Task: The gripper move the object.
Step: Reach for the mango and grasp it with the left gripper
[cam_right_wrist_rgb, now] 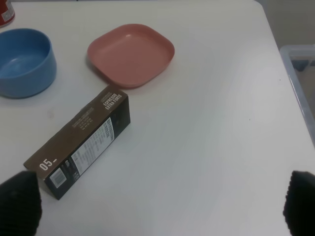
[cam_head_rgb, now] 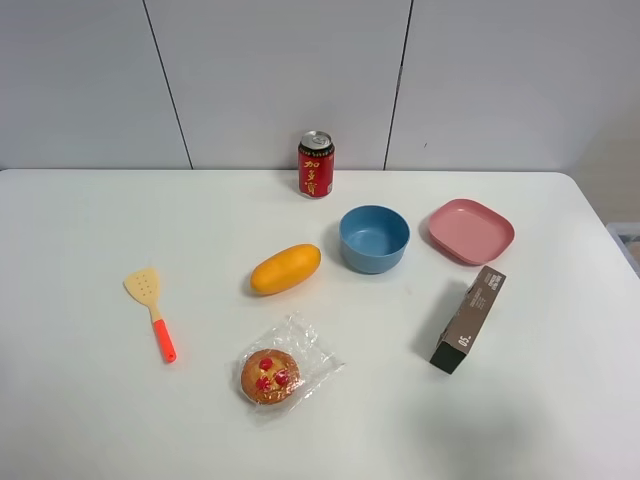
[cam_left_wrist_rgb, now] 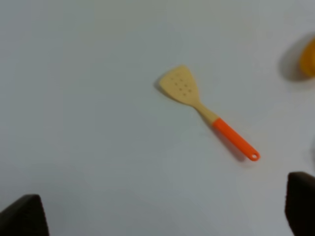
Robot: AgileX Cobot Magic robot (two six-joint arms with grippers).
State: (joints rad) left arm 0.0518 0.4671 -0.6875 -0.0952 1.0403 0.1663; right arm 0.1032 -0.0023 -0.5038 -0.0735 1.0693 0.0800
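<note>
The yellow-orange mango (cam_head_rgb: pixel 285 269) lies on the white table (cam_head_rgb: pixel 90 400) just left of the blue bowl (cam_head_rgb: pixel 374 238). A sliver of it shows at the edge of the left wrist view (cam_left_wrist_rgb: pixel 309 58). Neither arm shows in the exterior high view. My left gripper (cam_left_wrist_rgb: pixel 161 214) is open and empty above the table, near a spatula, well away from the mango. My right gripper (cam_right_wrist_rgb: pixel 160 204) is open and empty above the table, near a brown box. Only the black fingertips (cam_left_wrist_rgb: pixel 22 216) (cam_right_wrist_rgb: pixel 19 201) show in the wrist views.
A yellow spatula with an orange handle (cam_head_rgb: pixel 151 308) lies at the left. A wrapped pastry (cam_head_rgb: pixel 271 375) lies in front of the mango. A red can (cam_head_rgb: pixel 316 164), a pink plate (cam_head_rgb: pixel 471 230) and a brown box (cam_head_rgb: pixel 468 318) are also on the table. A clear bin (cam_right_wrist_rgb: pixel 300 73) stands past the right edge.
</note>
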